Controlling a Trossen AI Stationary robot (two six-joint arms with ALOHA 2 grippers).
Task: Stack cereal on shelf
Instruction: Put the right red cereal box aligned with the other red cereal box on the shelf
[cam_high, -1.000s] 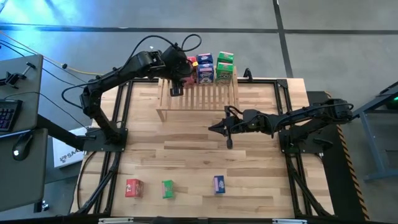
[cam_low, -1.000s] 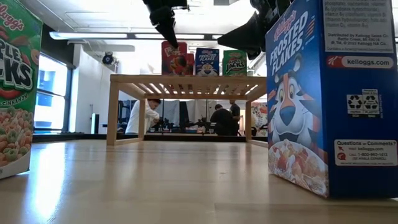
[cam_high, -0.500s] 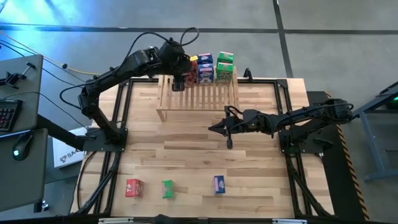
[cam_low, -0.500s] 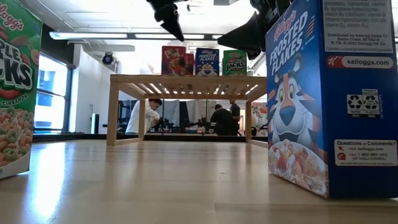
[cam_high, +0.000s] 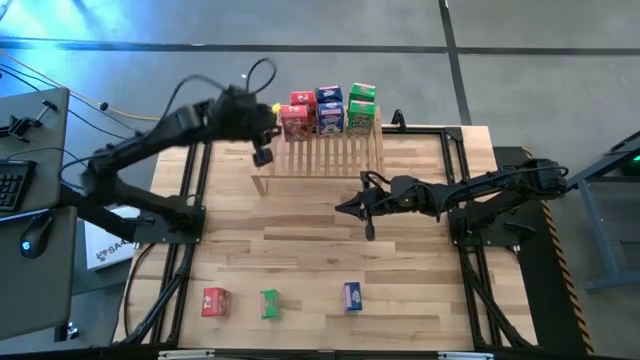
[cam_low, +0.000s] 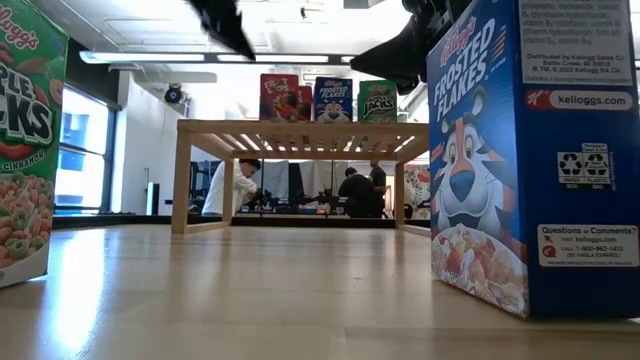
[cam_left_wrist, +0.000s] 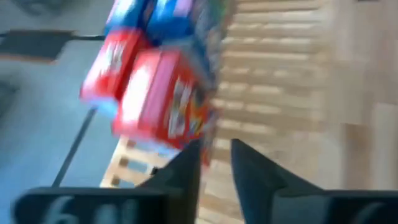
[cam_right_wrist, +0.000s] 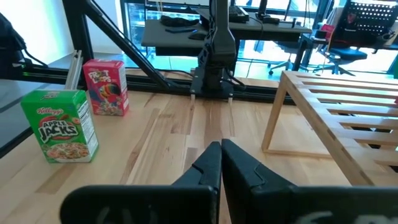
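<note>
Six cereal boxes, two red (cam_high: 295, 120), two blue (cam_high: 329, 112) and two green (cam_high: 362, 108), stand upright in two rows along the far edge of the wooden shelf (cam_high: 320, 158). My left gripper (cam_high: 262, 155) hangs off the shelf's left end, apart from the red boxes (cam_left_wrist: 161, 99). Its fingers (cam_left_wrist: 214, 165) show a narrow gap with nothing between them. My right gripper (cam_high: 350, 207) hovers shut near the table's middle, in front of the shelf. Three more boxes stand near the front edge: red (cam_high: 215, 301), green (cam_high: 269, 303) and blue (cam_high: 352, 295).
In the low view the blue Frosted Flakes box (cam_low: 530, 150) and the green Apple Jacks box (cam_low: 25, 150) fill the foreground. The shelf's near slats (cam_high: 320, 165) are bare. People sit in the room beyond the table (cam_low: 240, 185).
My left gripper has risen from the red boxes on the shelf and drawn back toward the table's left edge, past the shelf's left end. The red boxes stay upright on the shelf, now uncovered. My right arm has kept still.
</note>
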